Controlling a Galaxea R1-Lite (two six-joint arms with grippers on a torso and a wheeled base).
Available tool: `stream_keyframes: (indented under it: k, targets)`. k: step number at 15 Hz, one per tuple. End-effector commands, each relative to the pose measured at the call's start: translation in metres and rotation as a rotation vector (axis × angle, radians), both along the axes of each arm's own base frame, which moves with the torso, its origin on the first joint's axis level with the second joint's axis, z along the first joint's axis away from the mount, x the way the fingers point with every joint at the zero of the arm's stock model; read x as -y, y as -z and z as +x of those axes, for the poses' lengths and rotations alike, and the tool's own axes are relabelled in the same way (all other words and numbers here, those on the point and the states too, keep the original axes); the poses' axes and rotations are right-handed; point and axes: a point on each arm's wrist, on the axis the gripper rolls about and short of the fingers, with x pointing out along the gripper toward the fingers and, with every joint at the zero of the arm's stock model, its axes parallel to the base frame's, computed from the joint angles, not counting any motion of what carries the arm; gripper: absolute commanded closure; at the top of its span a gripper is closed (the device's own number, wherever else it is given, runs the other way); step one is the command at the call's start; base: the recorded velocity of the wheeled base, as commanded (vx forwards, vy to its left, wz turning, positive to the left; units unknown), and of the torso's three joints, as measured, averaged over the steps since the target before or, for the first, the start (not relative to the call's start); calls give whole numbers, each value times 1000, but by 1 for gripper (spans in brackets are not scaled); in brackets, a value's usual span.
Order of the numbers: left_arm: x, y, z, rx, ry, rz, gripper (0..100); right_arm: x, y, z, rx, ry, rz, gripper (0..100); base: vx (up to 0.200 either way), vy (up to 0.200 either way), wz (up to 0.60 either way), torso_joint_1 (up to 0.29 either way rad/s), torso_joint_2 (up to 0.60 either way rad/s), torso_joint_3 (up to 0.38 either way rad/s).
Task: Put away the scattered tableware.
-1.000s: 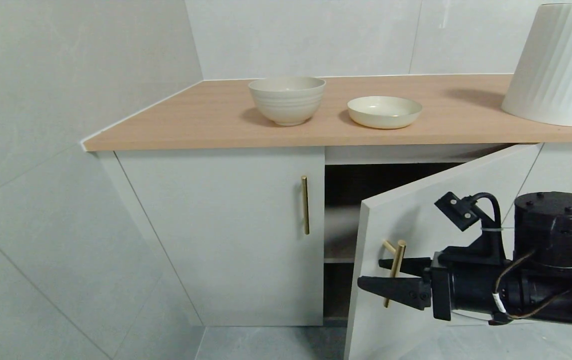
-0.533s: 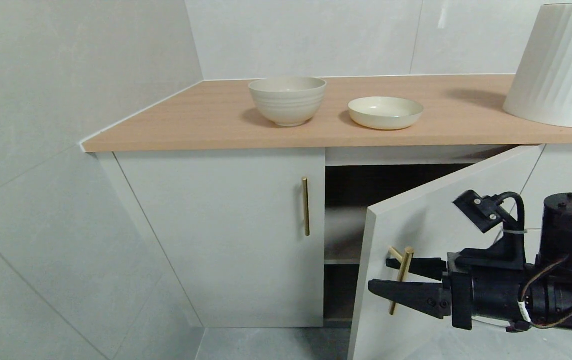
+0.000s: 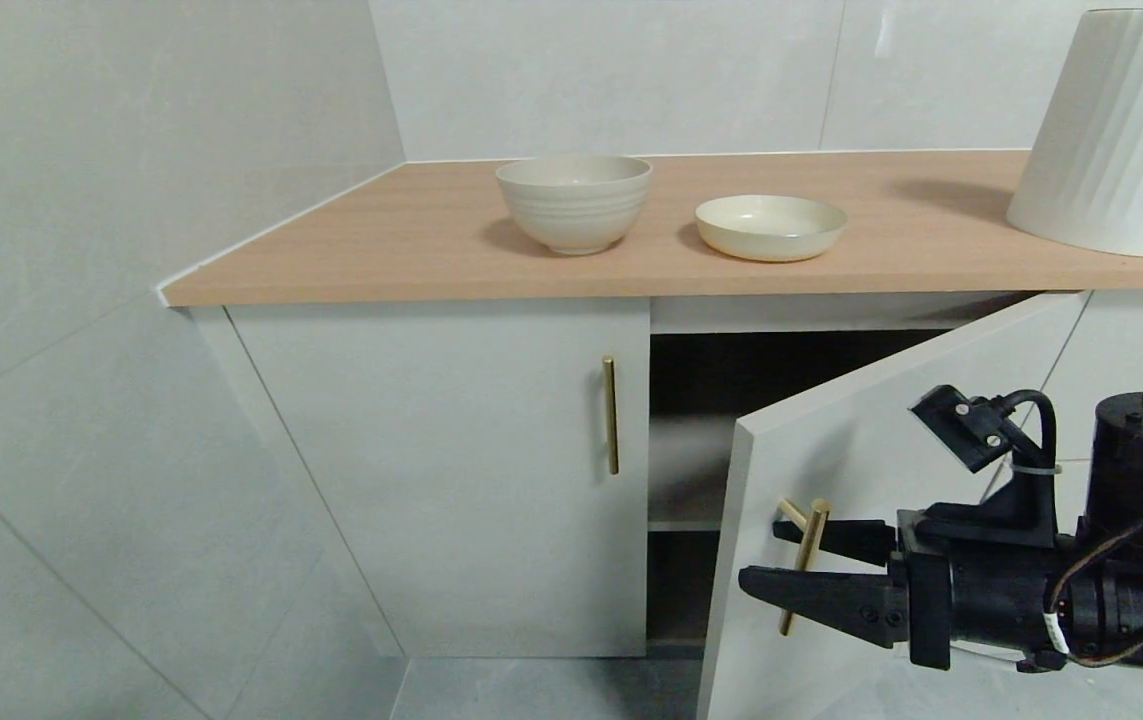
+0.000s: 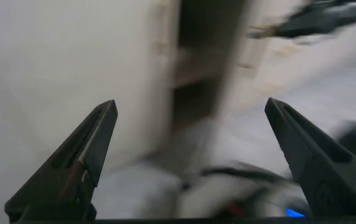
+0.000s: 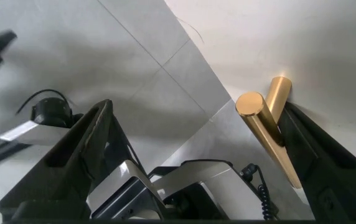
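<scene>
Head view, right jaws apart astride gold door handle point(image 3: 812, 530); left wrist view, left jaws apart.

Kitchen: wood countertop point(image 3: 411, 250), tiled walls point(image 3: 131, 150), base cabinets point(image 3: 451, 470) with brass handles point(image 3: 610, 413).

A brown counter point(image 3: 381, 240) runs along the wall. On it sit a deep bowl point(image 3: 574, 203) and, just beside it, a flat dish point(image 3: 771, 226). They do not touch. A big white tub point(image 3: 1111, 130) with ridges stands well apart from them, at the far right.

Under the counter, the left door point(image 3: 431, 480) is closed. It has a gold handle point(image 3: 610, 415). The right door point(image 3: 831, 440) stands partly open, and a shelf point(image 3: 681, 470) shows in the dark gap.

The black right gripper point(image 3: 761, 553) is at the open door's gold bar point(image 3: 815, 525). One finger is on each side of the bar, spread apart.
</scene>
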Motion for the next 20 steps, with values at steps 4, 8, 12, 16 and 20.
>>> stream_keyframes:
  k: [4,8,12,16,20]
  targets:
    - [24,-47,139,-364,407,-45,0,-1,3,2,-14,2,-9,0,0,0,0,0,0,0]
    - [75,-8,214,-469,510,15,0,0,1,0,-9,2,-5,0,0,0,0,0,0,0]
    - [116,32,242,-554,520,41,0,2,-3,-2,7,2,5,0,0,0,0,0,0,0]
    - [129,31,232,-570,560,20,0,1,-1,-1,1,2,2,0,0,0,0,0,0,0]
    - [131,26,235,-528,558,10,100,1,1,-1,-5,2,-4,0,0,0,0,0,0,0]
